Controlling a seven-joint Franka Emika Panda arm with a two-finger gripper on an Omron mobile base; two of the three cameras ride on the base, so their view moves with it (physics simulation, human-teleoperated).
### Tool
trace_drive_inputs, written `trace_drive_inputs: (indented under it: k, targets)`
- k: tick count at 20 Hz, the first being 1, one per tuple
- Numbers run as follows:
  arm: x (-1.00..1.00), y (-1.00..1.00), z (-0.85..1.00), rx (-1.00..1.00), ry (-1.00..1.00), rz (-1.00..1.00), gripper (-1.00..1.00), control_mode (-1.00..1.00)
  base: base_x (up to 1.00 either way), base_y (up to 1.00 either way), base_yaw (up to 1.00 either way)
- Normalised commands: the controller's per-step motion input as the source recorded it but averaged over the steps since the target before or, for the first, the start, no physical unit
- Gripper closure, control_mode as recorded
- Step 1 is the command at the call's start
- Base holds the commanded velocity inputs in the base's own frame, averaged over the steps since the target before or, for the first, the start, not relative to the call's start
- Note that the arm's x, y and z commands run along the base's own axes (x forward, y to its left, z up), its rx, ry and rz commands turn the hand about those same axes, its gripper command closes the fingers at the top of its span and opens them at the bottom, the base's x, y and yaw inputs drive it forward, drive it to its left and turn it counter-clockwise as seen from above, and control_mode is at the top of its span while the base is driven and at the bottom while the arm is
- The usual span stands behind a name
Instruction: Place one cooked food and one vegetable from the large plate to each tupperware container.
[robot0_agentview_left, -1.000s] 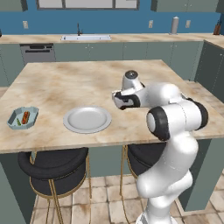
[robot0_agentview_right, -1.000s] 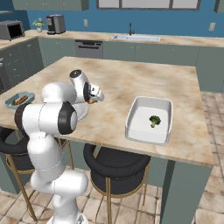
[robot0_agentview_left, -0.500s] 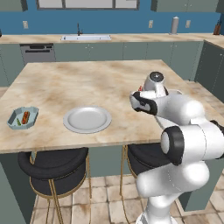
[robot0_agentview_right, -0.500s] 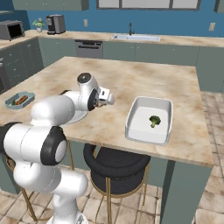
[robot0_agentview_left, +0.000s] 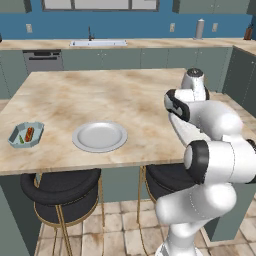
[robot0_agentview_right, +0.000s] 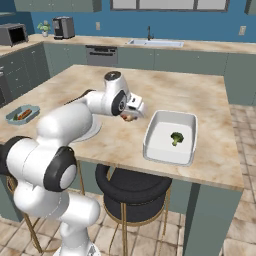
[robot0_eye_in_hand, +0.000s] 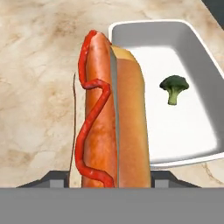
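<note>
Left base view: the large plate (robot0_agentview_left: 99, 136) sits bare on the table (robot0_agentview_left: 100, 95), with the small teal tub (robot0_agentview_left: 26, 135) at its left.

Right base view: the pincer (robot0_agentview_right: 131, 114) hangs just left of the white tub (robot0_agentview_right: 170, 138), which holds broccoli (robot0_agentview_right: 176, 138).

Hand view: the pincer pinches a hot dog (robot0_eye_in_hand: 111, 118) over the table beside the white tub.

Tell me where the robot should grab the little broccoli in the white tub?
Probably by the short stem or low on the head, coming straight down from above. The broccoli lies alone near the middle of the white tub, and the tub's raised walls block a sideways approach. The gripper is shut on a hot dog now, so that goes down first.
</note>
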Motion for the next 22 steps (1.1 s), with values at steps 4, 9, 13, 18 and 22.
trace_drive_inputs:
  k: [4,9,13,18,22]
  targets:
    - [-0.01,-0.86,-0.17,0.09,0.01,-0.12,1.0,-1.0,0.0,0.0,0.0]
    - [0.27,-0.91,-0.34,0.26,0.01,-0.01,1.0,-1.0,0.0,0.0,0.0]
    - [0.32,-0.39,-0.4,0.05,0.0,0.0,1.0,-1.0,0.0,0.0,0.0]
    - [0.41,-0.01,-0.25,-0.02,0.0,0.02,1.0,-1.0,0.0,0.0,0.0]
    - [0.47,-0.11,-0.32,-0.04,0.0,0.0,1.0,-1.0,0.0,0.0,0.0]
